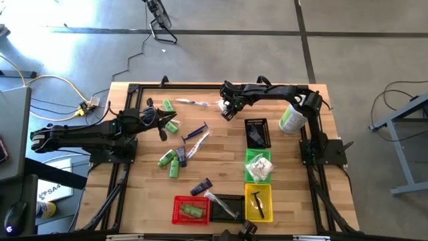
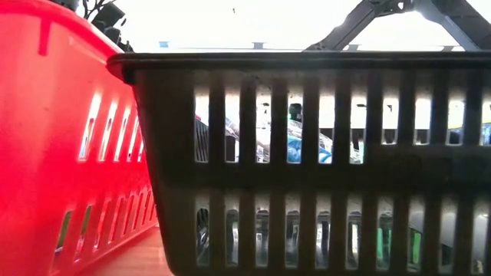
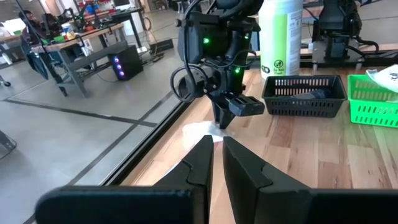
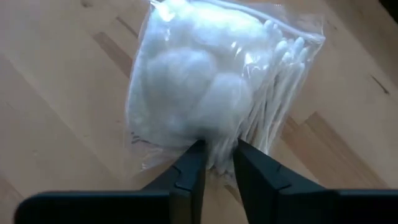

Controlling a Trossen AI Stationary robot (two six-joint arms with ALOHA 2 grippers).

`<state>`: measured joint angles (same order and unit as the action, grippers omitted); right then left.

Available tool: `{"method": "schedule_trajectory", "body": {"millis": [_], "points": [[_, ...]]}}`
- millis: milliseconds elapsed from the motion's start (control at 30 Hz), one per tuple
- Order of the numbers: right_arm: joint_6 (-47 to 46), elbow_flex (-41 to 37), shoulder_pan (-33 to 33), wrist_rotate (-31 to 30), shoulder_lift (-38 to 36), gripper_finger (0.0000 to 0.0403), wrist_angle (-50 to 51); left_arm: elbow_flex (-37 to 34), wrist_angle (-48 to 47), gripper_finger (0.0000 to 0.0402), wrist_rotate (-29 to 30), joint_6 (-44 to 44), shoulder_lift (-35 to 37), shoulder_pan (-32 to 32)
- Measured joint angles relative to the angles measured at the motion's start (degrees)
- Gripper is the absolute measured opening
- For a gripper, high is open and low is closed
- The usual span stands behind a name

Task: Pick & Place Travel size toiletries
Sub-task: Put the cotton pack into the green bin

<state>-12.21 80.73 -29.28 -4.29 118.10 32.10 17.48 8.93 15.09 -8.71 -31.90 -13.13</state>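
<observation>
The right hand (image 1: pixel 228 111), upper centre of the high view, pinches a clear crinkled packet (image 4: pixel 214 81) of cotton balls and swabs lying on the wooden worktop (image 1: pixel 221 154), fingers nearly closed on its edge. Just right stands a slatted black basket (image 1: pixel 257 132). The left hand (image 1: pixel 162 124), centre-left, has fingers almost together and empty, green bottles (image 1: pixel 168 161) scattered below it.

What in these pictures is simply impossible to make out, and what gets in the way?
- Low view: the black basket and red basket fill the picture; the table behind and both hands are hidden.
- High view: the packet is partly hidden under the right hand.
- Right wrist view: the clear packet shows cotton balls and swabs; whether the fingertips grip it cannot be told.
- Left wrist view: the left hand looks empty.
</observation>
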Motion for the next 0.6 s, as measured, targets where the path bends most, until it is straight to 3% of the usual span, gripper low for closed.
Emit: {"method": "schedule_trajectory", "body": {"millis": [233, 600], "points": [[0.5, 0.0, 0.39, -0.35, -0.29, 0.0013, 0.06, 0.02, -0.02, 0.003, 0.0, 0.0, 0.0, 0.0], [1.62, -0.02, 1.44, -2.69, -6.11, 0.0006, 0.63, 0.02, -0.04, 0.003, 0.0, 0.0, 0.0, 0.0]]}}
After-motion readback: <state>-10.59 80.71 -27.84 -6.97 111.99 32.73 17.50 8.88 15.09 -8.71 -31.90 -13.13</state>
